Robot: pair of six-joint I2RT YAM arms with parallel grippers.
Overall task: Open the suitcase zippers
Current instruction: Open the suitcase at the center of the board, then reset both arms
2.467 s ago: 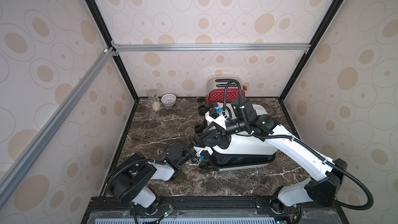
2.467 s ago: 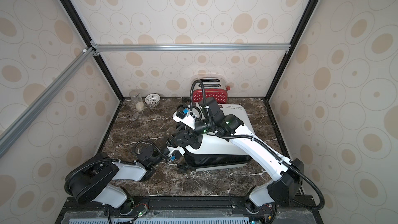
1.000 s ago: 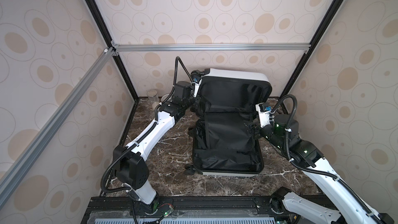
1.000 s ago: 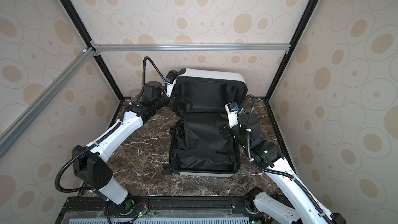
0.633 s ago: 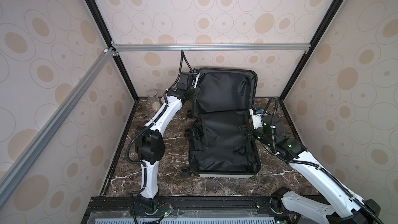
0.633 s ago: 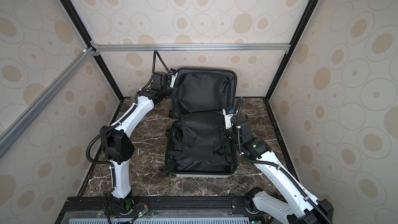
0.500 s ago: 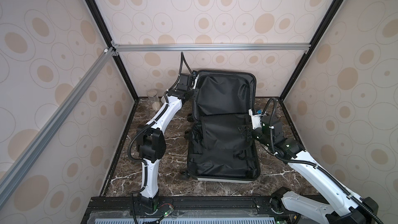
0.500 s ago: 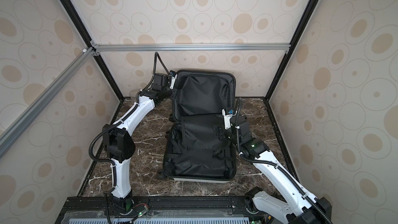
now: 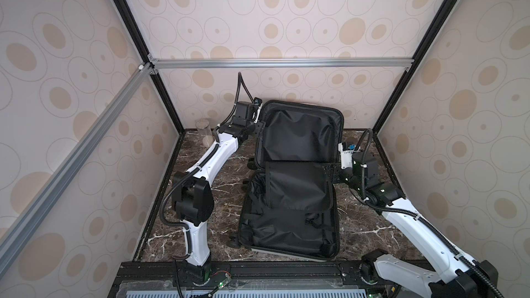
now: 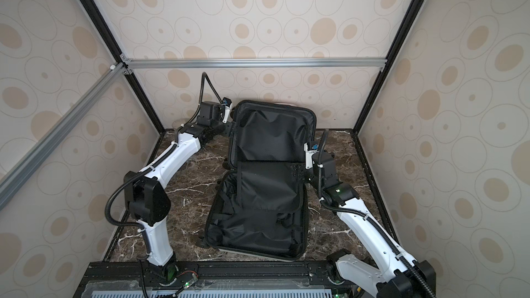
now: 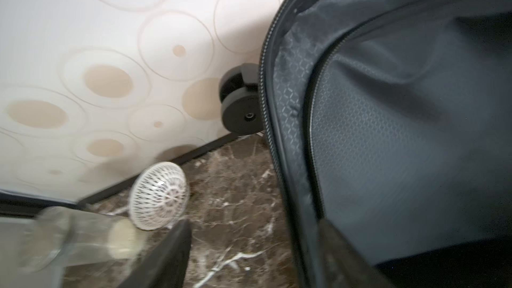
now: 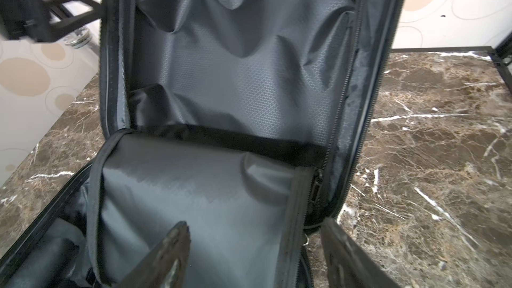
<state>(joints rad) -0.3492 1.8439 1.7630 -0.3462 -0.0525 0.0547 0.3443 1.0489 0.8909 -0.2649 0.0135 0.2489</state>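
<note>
A clear glass jar (image 9: 203, 136) stands at the back wall, well to the left of the suitcase (image 9: 298, 139); a small white mesh strainer (image 11: 159, 195) lies on the marble counter (image 9: 218, 196) between the jar and the suitcase.

The left fingers (image 9: 259, 126) sit at the upper left corner of the suitcase's raised lid; in the left wrist view they are spread wide, with the lid's rim passing between them and a clear gap on one side, so they grip nothing; a black wheel (image 11: 241, 106) juts from the rim there.

The suitcase lies open in the middle of the counter; one shell rests flat, the lid stands upright against the back wall, and black fabric lining covers both; the zippers (image 11: 266, 106) run undone along the rim as a line of fine teeth.

The right fingers (image 9: 329, 173) hover at the suitcase's right edge, level with the fold between lid and base; they are spread wide over the edge of the lining flap and hold nothing.
</note>
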